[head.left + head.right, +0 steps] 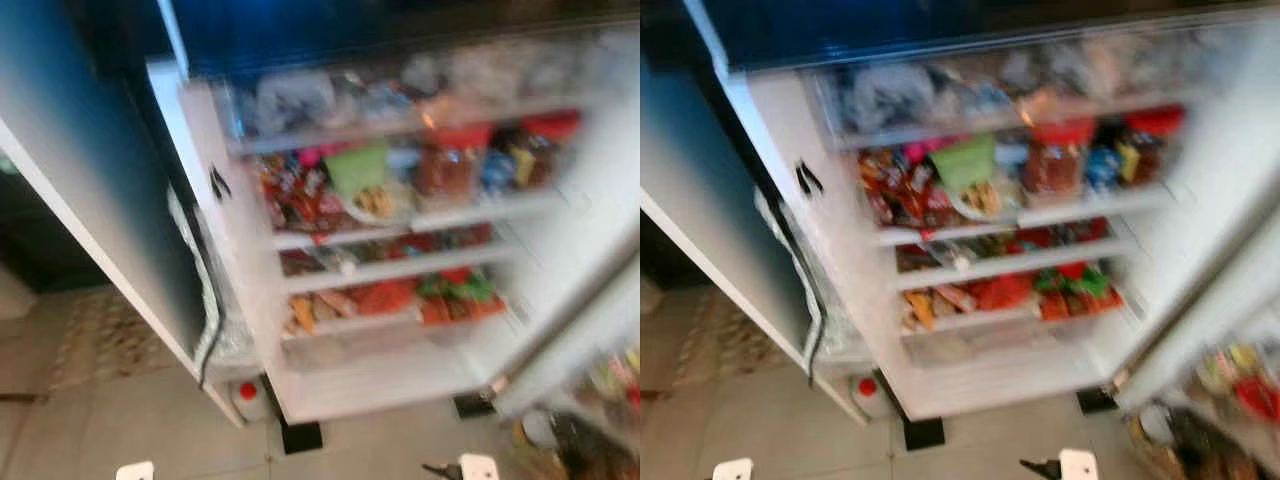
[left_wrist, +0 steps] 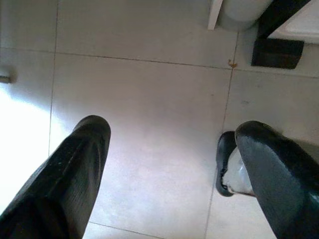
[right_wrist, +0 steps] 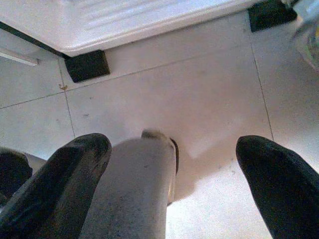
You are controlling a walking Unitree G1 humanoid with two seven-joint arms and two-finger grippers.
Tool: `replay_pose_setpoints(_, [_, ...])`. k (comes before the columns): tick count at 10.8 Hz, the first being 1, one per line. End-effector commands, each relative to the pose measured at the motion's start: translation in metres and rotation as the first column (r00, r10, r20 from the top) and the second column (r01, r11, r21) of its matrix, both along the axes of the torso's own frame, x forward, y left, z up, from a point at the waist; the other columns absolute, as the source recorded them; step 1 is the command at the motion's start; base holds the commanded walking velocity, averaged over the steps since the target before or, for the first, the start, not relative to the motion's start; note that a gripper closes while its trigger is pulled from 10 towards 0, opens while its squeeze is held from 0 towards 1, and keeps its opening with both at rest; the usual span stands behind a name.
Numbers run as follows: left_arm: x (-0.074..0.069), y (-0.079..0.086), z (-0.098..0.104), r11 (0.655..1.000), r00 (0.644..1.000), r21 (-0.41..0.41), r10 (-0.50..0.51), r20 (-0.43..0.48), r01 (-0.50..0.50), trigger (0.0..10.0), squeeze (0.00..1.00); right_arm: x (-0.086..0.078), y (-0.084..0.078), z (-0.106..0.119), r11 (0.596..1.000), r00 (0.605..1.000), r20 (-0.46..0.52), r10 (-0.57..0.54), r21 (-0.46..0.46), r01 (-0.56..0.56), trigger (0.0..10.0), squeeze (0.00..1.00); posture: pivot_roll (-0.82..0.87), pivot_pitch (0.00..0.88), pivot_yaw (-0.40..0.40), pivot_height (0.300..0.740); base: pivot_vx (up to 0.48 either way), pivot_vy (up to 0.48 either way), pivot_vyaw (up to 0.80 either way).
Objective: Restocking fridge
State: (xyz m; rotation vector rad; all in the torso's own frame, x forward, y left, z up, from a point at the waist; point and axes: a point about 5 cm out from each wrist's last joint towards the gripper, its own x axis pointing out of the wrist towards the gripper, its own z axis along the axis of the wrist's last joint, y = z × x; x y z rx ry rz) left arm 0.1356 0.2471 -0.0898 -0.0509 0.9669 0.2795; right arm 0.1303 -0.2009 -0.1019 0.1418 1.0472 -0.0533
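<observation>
The open white fridge [image 1: 250, 300] stands ahead, blurred by camera motion. Its shelves [image 1: 400, 270] are packed with colourful packets, jars and a green tub [image 1: 358, 168]. The fridge door [image 1: 590, 310] swings out at the right, with items in its door rack [image 1: 620, 385]. My left gripper [image 2: 174, 189] hangs low over the floor tiles, open and holding nothing. My right gripper [image 3: 172, 194] also hangs open above the tiles near the fridge's base [image 3: 149, 20], with my own grey leg [image 3: 139, 189] under it.
A tall dark blue panel with a white edge [image 1: 90, 180] stands left of the fridge. A black cable [image 1: 210, 330] hangs in the gap. A white bottle with a red cap [image 1: 245, 392] sits on the floor by the fridge's black foot [image 1: 300, 436]. Pale tiles [image 1: 130, 420] lie in front.
</observation>
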Motion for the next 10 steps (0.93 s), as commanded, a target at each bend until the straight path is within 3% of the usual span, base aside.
replay_pose_setpoints(1, [-0.0083,0.0036,-0.0022,1.0,0.999,0.005,0.004,-0.033,-0.003,10.0,0.0,-0.0035,0.0043,-0.0019,1.0,1.0,-0.018,0.008,0.011,-0.007,10.0,0.0,-0.11,0.0,0.05,0.74,0.0,0.0,0.0])
replay_pose_setpoints(6, [-0.0069,0.006,-0.0014,1.0,0.999,0.001,0.024,-0.035,-0.024,10.0,0.0,0.0,0.0036,-0.0005,1.0,1.0,0.006,-0.017,0.005,0.017,10.0,0.0,-0.1,0.0,0.044,0.74,0.0,0.0,0.0])
replay_pose_setpoints(10, [-0.0042,0.0013,-0.002,1.0,0.999,-0.004,0.008,-0.041,-0.008,10.0,0.0,-0.001,0.0008,-0.0004,1.0,1.0,0.006,-0.015,0.0,0.015,10.0,0.0,-0.11,0.0,0.037,0.74,0.0,0.4,0.0])
